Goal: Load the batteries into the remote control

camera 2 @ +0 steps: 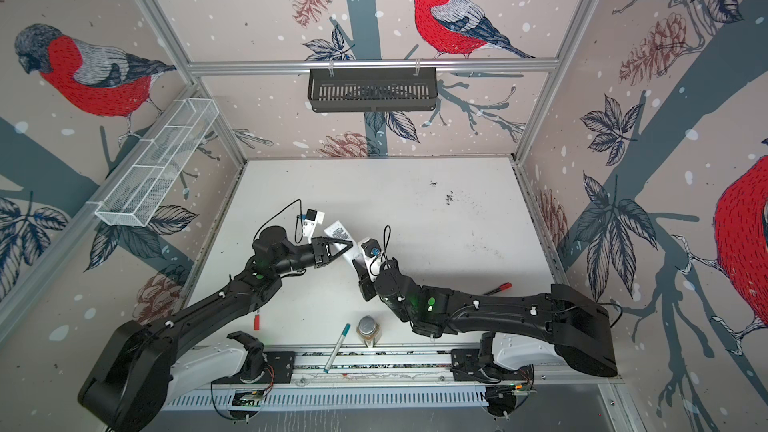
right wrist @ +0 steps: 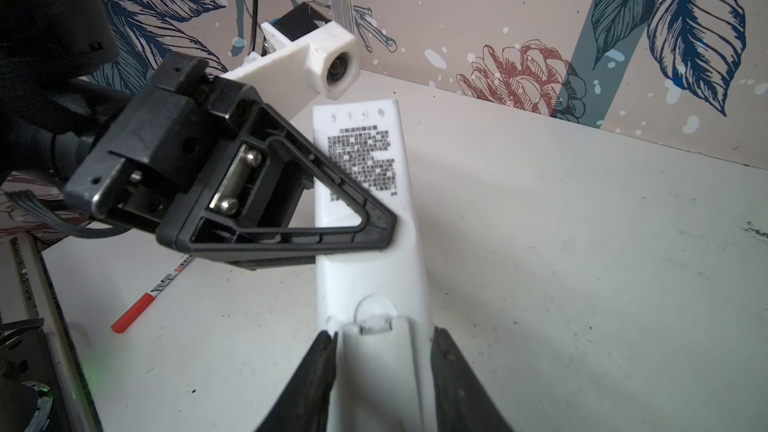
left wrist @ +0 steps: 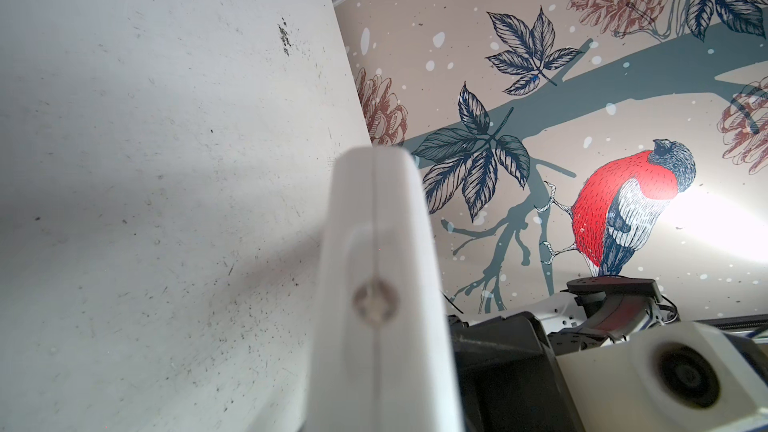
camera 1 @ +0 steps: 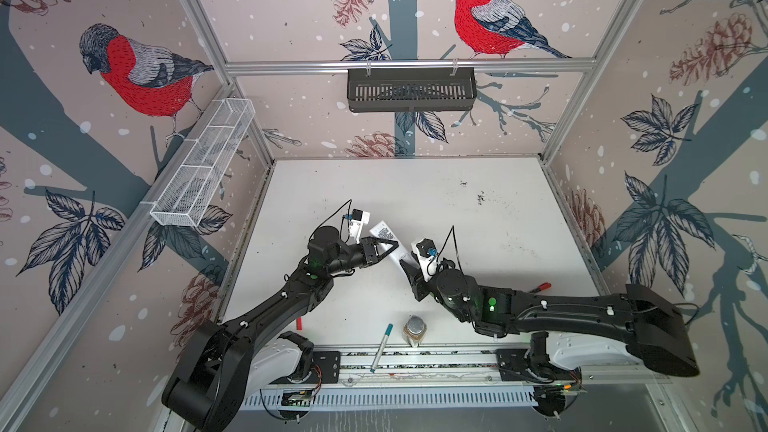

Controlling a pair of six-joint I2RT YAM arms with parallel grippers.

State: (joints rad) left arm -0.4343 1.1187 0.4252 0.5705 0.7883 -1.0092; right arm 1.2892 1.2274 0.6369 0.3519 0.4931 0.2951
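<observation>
A scuffed white tabletop [camera 1: 457, 209] fills the cell floor. Above its middle the slim white rectangular remote control [right wrist: 365, 284] is held label side up, its printed back showing in both top views. The black left end effector [right wrist: 386, 226] is pinched across the remote's midsection. The black right end effector [right wrist: 382, 332] straddles the battery-cover end, fingers spread, one against the edge and the other just off it. Near the front edge stands a small metal-lidded glass jar [camera 1: 414, 329], beside a teal-capped grey pen [camera 1: 381, 346]. A red-capped marker [camera 1: 540, 287] lies near the right arm.
</observation>
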